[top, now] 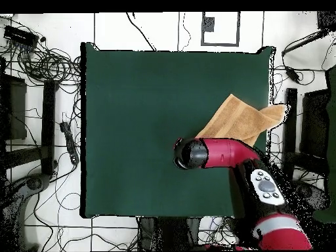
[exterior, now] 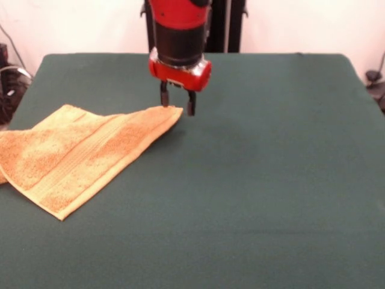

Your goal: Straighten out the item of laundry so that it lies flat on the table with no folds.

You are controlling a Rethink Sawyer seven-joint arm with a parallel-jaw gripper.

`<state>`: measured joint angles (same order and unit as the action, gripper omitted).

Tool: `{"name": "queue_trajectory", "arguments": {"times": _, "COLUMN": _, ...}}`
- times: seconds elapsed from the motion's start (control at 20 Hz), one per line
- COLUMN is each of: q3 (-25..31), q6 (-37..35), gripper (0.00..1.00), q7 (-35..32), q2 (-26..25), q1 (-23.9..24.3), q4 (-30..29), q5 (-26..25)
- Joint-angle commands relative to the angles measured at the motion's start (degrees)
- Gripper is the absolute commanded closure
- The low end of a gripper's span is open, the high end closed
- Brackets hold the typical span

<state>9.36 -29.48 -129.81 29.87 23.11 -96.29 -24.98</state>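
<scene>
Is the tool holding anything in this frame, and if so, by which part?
It cannot be told. The tool sits at the pointed corner of the golden-orange towel, fingers apart, one finger on that corner; no lift or pinch shows.

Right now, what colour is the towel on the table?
Golden-orange, with a woven band; the towel shows best in the front view.

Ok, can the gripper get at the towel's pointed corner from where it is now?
Probably yes. The gripper hangs right at the towel corner, fingers apart, with only bare table around it. Nothing blocks the way. Whether a finger already touches the cloth is unclear.
</scene>
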Motion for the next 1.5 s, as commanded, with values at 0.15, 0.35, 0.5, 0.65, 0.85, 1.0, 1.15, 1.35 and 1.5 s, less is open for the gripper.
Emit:
{"name": "queue_trajectory", "arguments": {"times": 0.15, "q3": -2.63, "q6": 8.46, "gripper": 0.00, "q7": -9.82, "q2": -12.61, "q1": -7.23, "q4": 5.37, "q5": 1.20}}
{"name": "queue_trajectory", "arguments": {"times": 0.35, "q3": -3.59, "q6": 10.90, "gripper": 0.00, "q7": -9.08, "q2": -13.94, "q1": -7.40, "q4": 5.14, "q5": 1.90}}
{"name": "queue_trajectory", "arguments": {"times": 0.5, "q3": -4.26, "q6": 12.45, "gripper": 0.00, "q7": -8.73, "q2": -15.62, "q1": -7.62, "q4": 5.60, "q5": 2.01}}
{"name": "queue_trajectory", "arguments": {"times": 0.65, "q3": -4.22, "q6": 13.95, "gripper": 0.00, "q7": -7.86, "q2": -17.29, "q1": -7.10, "q4": 6.44, "q5": 1.82}}
{"name": "queue_trajectory", "arguments": {"times": 0.85, "q3": -3.53, "q6": 11.85, "gripper": 0.00, "q7": -5.21, "q2": -14.99, "q1": -5.57, "q4": 4.21, "q5": 1.68}}
{"name": "queue_trajectory", "arguments": {"times": 1.0, "q3": -2.86, "q6": 5.90, "gripper": 0.00, "q7": -1.71, "q2": -8.80, "q1": -3.64, "q4": 0.25, "q5": 1.94}}
{"name": "queue_trajectory", "arguments": {"times": 1.15, "q3": -3.11, "q6": 3.07, "gripper": 0.00, "q7": -0.17, "q2": -5.54, "q1": -3.17, "q4": -1.19, "q5": 1.85}}
{"name": "queue_trajectory", "arguments": {"times": 1.35, "q3": -5.06, "q6": 7.38, "gripper": 0.00, "q7": -2.68, "q2": -11.69, "q1": -4.70, "q4": 3.41, "q5": 0.34}}
{"name": "queue_trajectory", "arguments": {"times": 1.5, "q3": -6.94, "q6": 9.48, "gripper": 0.00, "q7": -4.51, "q2": -14.35, "q1": -6.44, "q4": 5.73, "q5": -0.55}}
